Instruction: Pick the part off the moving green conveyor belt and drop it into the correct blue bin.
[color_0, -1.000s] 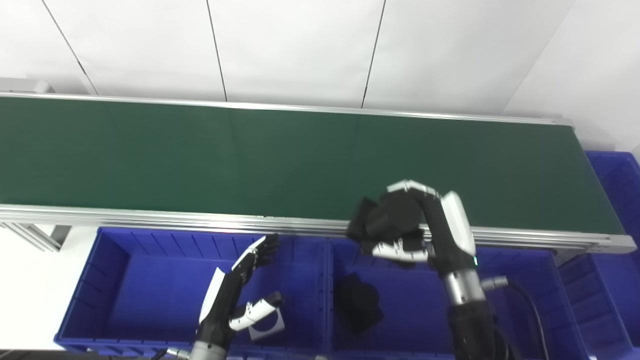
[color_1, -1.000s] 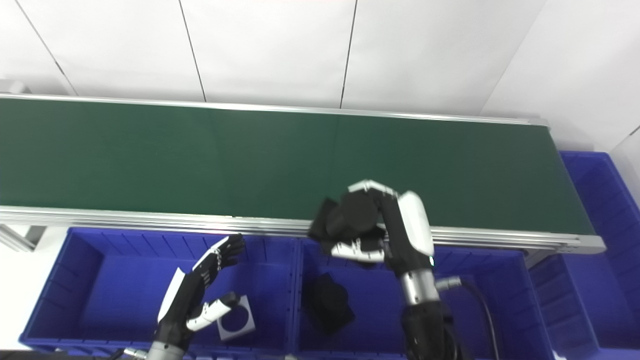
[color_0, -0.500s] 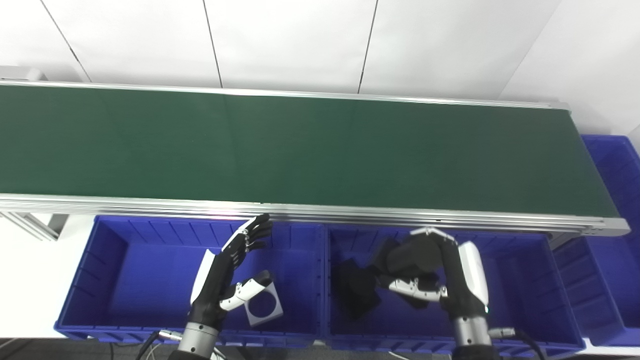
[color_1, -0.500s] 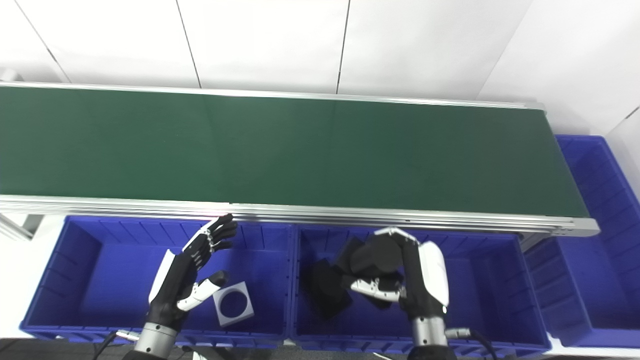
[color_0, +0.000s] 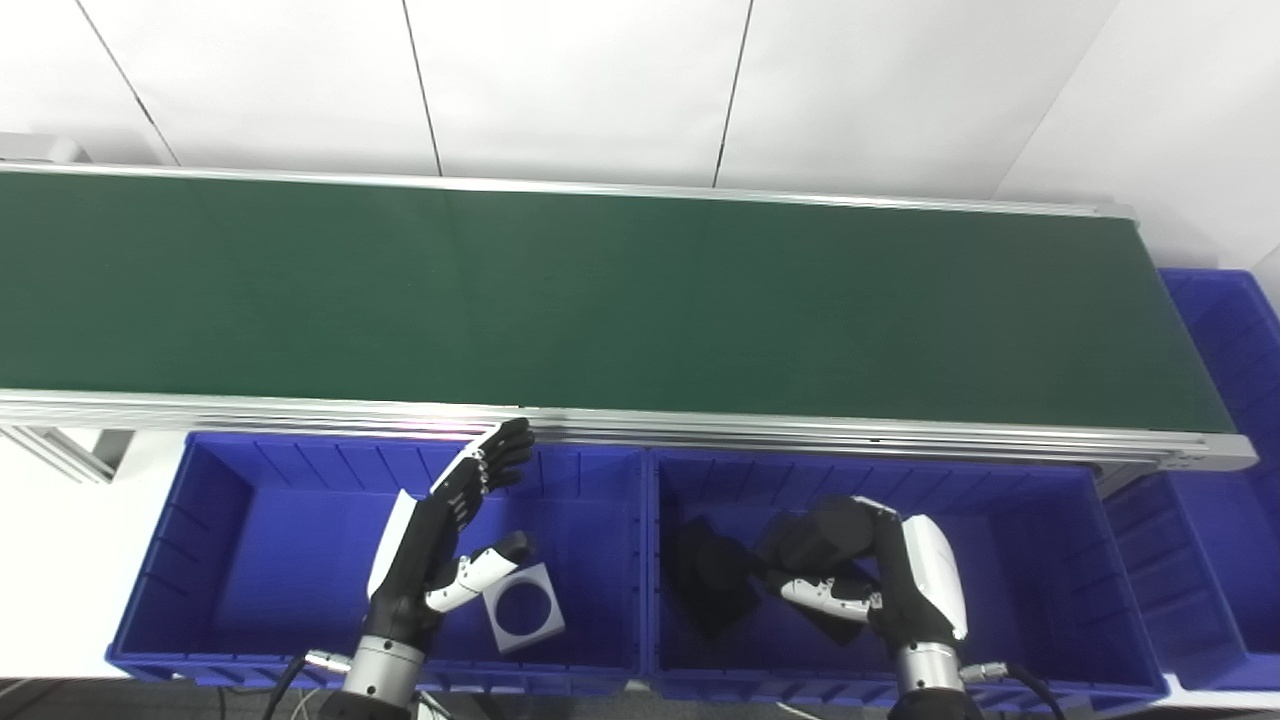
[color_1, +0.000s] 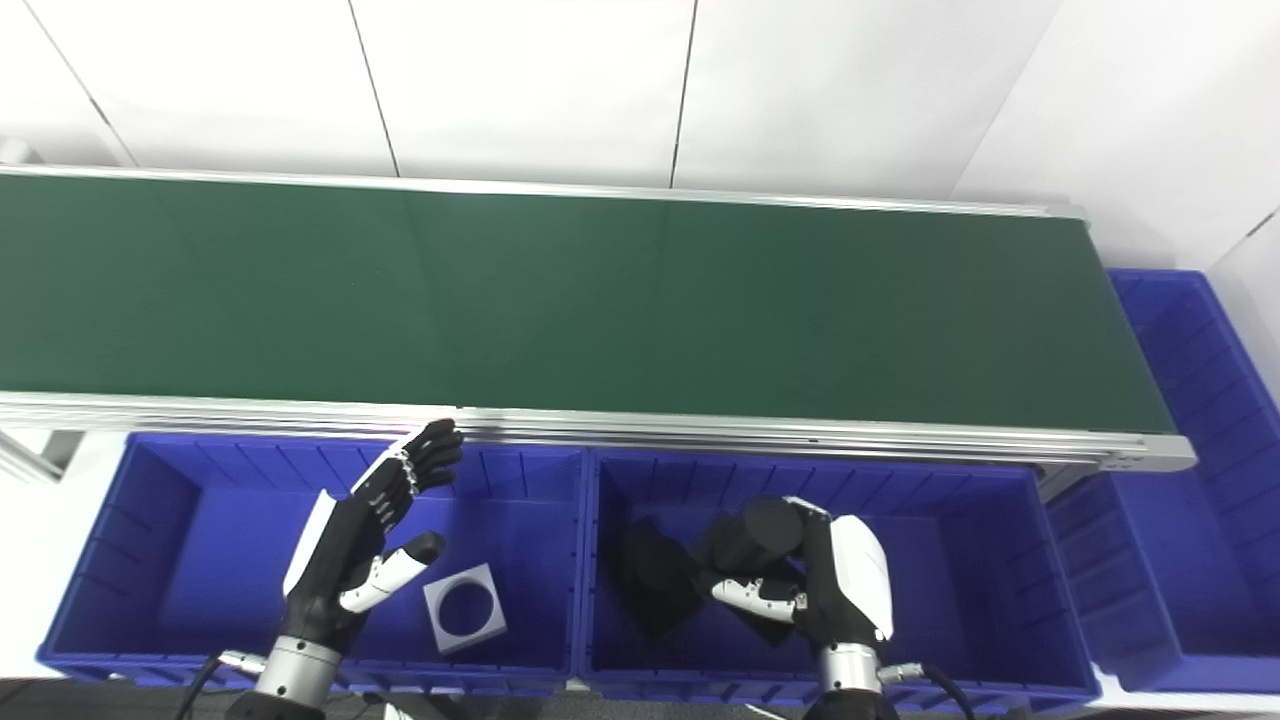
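My right hand (color_0: 855, 575) is low inside the middle blue bin (color_0: 1010, 560), its fingers curled shut on a black part (color_0: 797, 545). Another black part (color_0: 708, 590) lies on the bin floor just left of the hand. My left hand (color_0: 440, 545) is open and empty above the left blue bin (color_0: 260, 530), fingers pointing up toward the belt. A grey square part with a round hole (color_0: 518, 620) lies in that bin beside its thumb. The green conveyor belt (color_0: 600, 290) carries no part.
The belt's aluminium front rail (color_0: 700, 432) runs just above the bins' far walls. A third blue bin (color_0: 1235, 340) stands at the belt's right end. A white wall is behind the belt.
My right hand has carried the black part from the belt's front edge down into the middle bin. The left hand stayed over the left bin. The camera tilted slightly.
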